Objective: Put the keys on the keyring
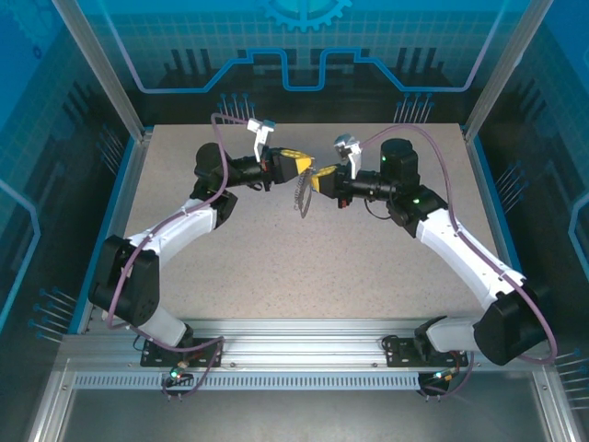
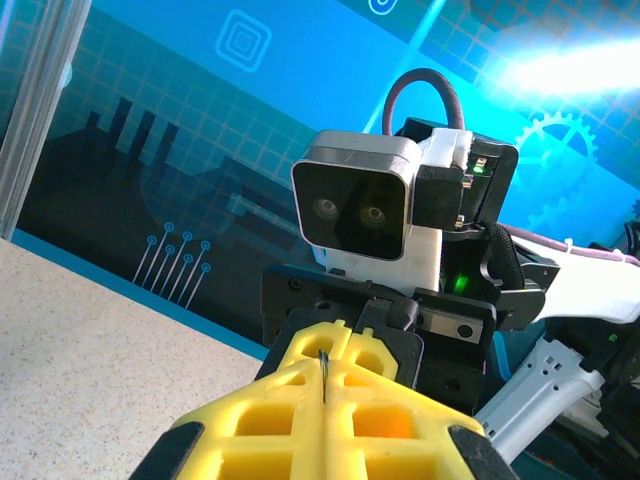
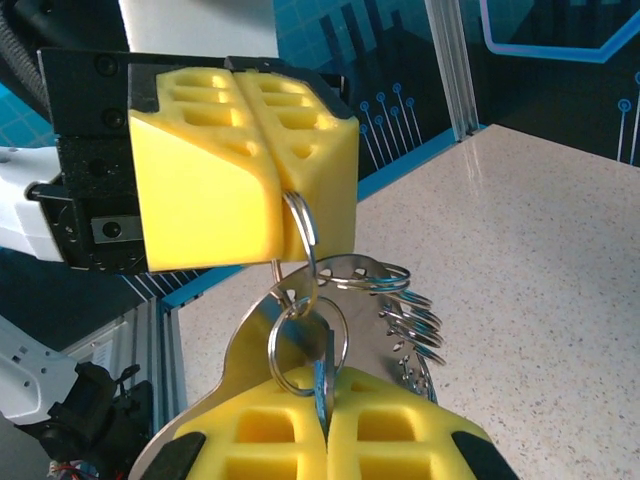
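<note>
Currently the left end effector (image 3: 262, 150) is clamped on a ring of the keyring (image 3: 300, 225), clear above the surface (image 1: 276, 267). Directly opposite, the right end effector (image 3: 325, 430) is clamped on the key (image 3: 322, 385), whose long axis points at that ring, apparently touching it.

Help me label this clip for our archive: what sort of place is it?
Probably a lab or demo robot cell: a speckled tabletop fenced by aluminium posts and blue printed panels, with the left arm and right arm bolted to a slotted rail.
</note>
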Tool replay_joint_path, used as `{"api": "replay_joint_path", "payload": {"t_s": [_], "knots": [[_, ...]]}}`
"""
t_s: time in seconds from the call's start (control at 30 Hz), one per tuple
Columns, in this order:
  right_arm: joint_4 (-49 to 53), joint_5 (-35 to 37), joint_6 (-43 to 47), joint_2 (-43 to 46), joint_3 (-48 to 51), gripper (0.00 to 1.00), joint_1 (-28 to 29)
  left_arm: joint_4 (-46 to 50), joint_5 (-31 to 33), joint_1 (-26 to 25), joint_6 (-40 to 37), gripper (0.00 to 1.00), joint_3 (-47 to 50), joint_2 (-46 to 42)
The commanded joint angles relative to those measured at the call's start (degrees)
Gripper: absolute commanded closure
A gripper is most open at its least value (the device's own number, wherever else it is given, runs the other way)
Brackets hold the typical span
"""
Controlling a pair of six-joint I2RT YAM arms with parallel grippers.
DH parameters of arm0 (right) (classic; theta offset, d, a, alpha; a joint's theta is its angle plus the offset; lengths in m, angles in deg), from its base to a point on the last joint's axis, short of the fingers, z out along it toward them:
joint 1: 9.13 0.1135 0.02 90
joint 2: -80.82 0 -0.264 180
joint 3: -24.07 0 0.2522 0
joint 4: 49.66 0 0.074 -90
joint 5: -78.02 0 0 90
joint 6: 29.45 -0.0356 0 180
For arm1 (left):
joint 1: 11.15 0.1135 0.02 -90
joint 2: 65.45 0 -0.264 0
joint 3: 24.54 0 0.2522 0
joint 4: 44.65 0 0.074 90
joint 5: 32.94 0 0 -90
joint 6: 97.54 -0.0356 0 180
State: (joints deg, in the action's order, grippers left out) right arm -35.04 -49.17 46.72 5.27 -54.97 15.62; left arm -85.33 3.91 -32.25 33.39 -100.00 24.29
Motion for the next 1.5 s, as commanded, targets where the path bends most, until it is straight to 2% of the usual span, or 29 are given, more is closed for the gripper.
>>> {"api": "replay_joint_path", "payload": {"t_s": [0.0,0.4,0.87,1.2,1.47], "knots": [[5.05,2.91,0.73,-1.01,-2.19,1.0,0.39,-7.59,3.57,-0.35,2.3,1.0,0.38,-0.79],[13.72,5.88,3.98,-2.14,-10.16,1.0,-1.25,-7.76,1.63,-0.69,3.0,1.0,0.15,0.02],[25.2,8.57,11.76,-5.11,-21.17,1.0,-2.1,-0.38,-2.11,-1.83,-1.68,1.0,-1.65,0.54],[36.51,13.03,20.93,-7.28,-28.96,1.0,-1.4,14.55,-4.51,-2.01,-12.05,1.0,-4.09,-1.46],[39.08,19.74,24.16,-9.24,-32.95,1.0,-0.37,32.88,-4.61,-2.89,-24.62,1.0,-7.61,-2.55]]}}
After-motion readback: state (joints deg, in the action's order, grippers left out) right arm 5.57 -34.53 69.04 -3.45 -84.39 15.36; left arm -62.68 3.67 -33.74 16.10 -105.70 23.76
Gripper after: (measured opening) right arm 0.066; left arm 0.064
